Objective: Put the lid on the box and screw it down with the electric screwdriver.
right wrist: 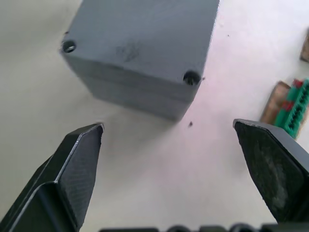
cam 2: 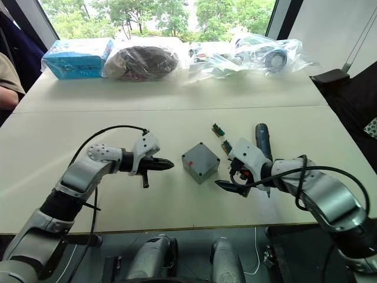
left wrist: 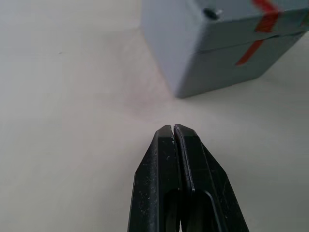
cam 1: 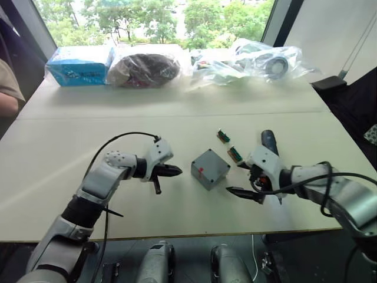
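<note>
Box (cam 1: pixel 210 168): lid (right wrist: pixel 145 43) already seated, mid-tabletop between both end effectors.
Left end effector (cam 1: pixel 174 171): pressed closed, empty.
Right end effector (cam 1: pixel 242 193): spread wide, empty.
Next: box to be straightened.

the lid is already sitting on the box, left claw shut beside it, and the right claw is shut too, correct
Not quite: the right claw is open, its fingers spread wide apart in the right wrist view. The rest holds: the lid sits on the box, and the left claw is shut beside it.
</note>
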### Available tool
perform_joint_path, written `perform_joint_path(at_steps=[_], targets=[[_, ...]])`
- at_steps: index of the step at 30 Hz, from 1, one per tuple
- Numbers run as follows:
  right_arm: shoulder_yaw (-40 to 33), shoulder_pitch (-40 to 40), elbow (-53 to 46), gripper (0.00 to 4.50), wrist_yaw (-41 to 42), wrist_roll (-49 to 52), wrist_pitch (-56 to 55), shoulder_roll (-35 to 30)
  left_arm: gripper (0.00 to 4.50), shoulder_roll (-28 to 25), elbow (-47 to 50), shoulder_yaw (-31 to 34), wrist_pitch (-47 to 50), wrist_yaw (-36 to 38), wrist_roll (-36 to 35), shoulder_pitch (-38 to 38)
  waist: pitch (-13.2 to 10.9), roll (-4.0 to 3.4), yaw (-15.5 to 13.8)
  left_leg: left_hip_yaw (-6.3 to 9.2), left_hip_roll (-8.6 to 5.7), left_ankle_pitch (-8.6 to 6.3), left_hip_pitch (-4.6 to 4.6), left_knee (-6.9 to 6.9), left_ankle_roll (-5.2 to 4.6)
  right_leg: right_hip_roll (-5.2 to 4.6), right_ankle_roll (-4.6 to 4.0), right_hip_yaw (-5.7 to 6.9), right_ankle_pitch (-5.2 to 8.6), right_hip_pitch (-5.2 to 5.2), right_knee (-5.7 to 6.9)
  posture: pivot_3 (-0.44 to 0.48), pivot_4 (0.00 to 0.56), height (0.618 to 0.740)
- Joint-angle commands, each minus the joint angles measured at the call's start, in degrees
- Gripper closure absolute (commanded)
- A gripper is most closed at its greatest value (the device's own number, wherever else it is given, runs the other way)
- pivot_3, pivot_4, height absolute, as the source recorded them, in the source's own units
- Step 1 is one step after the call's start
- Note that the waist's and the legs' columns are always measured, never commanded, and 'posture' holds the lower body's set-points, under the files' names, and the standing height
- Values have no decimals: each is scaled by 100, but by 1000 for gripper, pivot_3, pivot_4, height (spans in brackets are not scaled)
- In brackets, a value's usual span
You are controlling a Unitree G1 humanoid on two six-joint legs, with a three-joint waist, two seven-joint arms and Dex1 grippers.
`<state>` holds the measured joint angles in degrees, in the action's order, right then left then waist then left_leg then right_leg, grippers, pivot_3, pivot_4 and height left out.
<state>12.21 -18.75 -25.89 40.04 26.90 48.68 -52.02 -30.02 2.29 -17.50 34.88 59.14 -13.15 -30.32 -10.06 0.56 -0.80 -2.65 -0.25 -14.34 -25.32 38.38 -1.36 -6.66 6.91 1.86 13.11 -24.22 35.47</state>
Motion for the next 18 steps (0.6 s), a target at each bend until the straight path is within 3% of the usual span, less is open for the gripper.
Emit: perform_joint_path(at_steps=[1,18], targets=[[128,-116,-6,30,263,-168,-241,154,4500,120,158,-13,78,-127,-15,-79,0,0,7,1,0,0,0,0,0,0,1,1,0,1,1,0,150,740],[-253,410,-1078,30,-248,428,834,988,4500,168,123,93,137,-213,-102,-173,1,2,7,4,0,0,3,2,0,1,2,2,-1,0,12,0,150,740]])
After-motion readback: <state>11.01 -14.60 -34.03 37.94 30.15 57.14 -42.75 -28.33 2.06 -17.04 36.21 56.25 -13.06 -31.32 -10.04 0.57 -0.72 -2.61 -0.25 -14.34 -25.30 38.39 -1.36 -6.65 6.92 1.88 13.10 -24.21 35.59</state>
